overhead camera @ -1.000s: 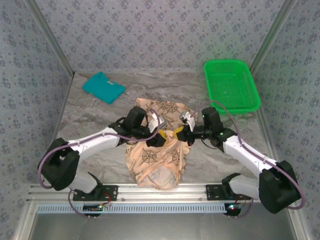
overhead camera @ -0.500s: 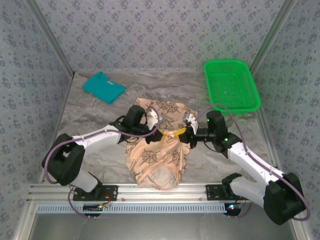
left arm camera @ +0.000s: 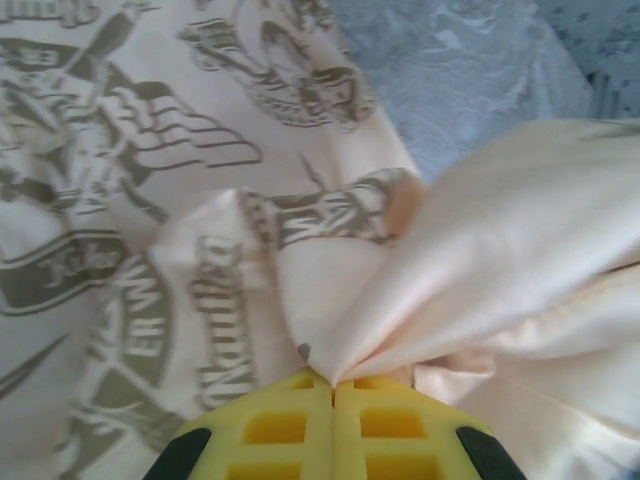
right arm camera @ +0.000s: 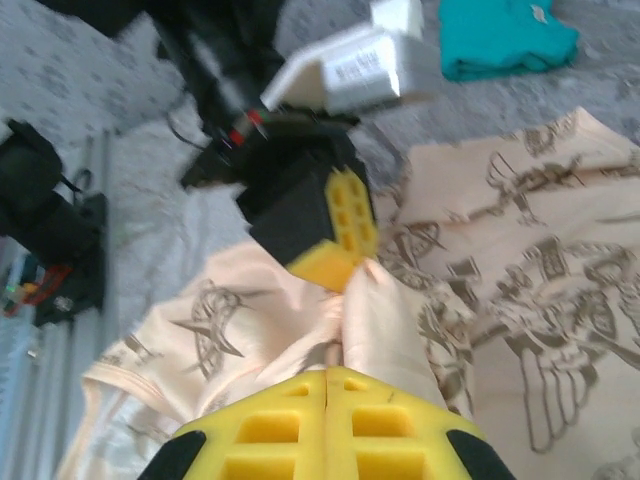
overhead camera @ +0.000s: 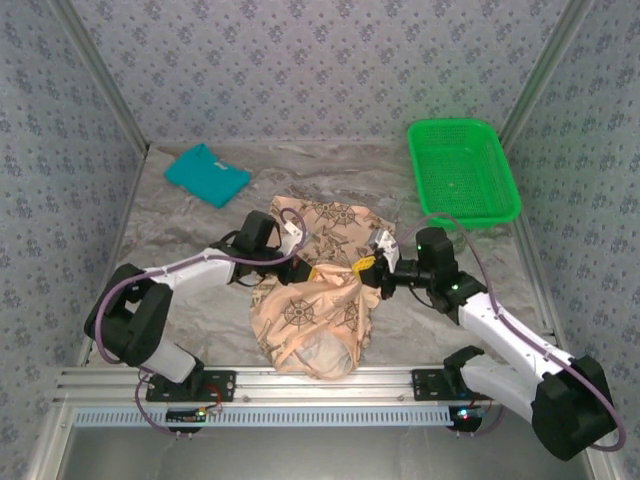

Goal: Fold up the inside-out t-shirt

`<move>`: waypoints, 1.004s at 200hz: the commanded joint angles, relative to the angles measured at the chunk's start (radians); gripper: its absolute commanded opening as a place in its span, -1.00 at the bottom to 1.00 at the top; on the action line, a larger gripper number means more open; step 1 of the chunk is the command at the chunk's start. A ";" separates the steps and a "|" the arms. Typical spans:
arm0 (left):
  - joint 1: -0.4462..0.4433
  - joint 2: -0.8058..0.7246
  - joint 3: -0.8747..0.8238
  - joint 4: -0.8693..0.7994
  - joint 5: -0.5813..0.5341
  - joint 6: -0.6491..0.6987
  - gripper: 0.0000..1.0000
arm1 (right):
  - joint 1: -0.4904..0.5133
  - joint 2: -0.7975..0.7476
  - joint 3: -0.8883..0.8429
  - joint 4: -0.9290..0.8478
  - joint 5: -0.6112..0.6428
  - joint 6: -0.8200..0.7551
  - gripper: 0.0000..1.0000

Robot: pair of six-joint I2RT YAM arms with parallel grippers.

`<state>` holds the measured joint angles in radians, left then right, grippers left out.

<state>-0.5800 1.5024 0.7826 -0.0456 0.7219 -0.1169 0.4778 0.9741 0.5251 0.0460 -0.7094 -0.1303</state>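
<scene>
At the centre of the top view, the inside-out t-shirt (overhead camera: pixel 310 315) lay bunched on the table (overhead camera: pixel 200 235). The left gripper (overhead camera: pixel 318 270) and the right gripper (overhead camera: pixel 368 270) each pinched a fold of it, jaws closed.

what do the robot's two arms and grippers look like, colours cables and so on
Both the left arm and right arm have white link shells, black joint housings and a purple-grey cable looping alongside. The left gripper and right gripper carry yellow grid-moulded pads on black bodies.
</scene>
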 commanded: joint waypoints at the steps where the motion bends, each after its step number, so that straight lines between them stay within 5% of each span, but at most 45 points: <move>1: -0.010 -0.066 0.065 -0.013 0.120 -0.092 -1.00 | 0.058 0.013 0.041 -0.098 0.186 -0.088 -0.73; 32: -0.008 -0.096 0.153 -0.204 0.178 -0.189 -1.00 | 0.182 0.030 0.034 -0.138 0.330 -0.200 -0.25; 64: -0.008 -0.110 0.173 -0.295 0.198 -0.234 -1.00 | 0.361 -0.100 -0.068 0.020 0.538 -0.397 -0.06; 93: -0.009 -0.120 0.173 -0.320 0.203 -0.234 -1.00 | 0.451 -0.097 -0.042 0.040 0.702 -0.494 0.01; 201: -0.006 -0.045 0.186 -0.319 0.165 -0.288 -1.00 | 0.678 0.059 0.004 0.123 0.926 -0.680 0.07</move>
<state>-0.5873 1.4414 0.9344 -0.3489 0.8822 -0.3874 1.1336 1.0229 0.5114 0.1181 0.1207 -0.7700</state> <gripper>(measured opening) 0.057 0.535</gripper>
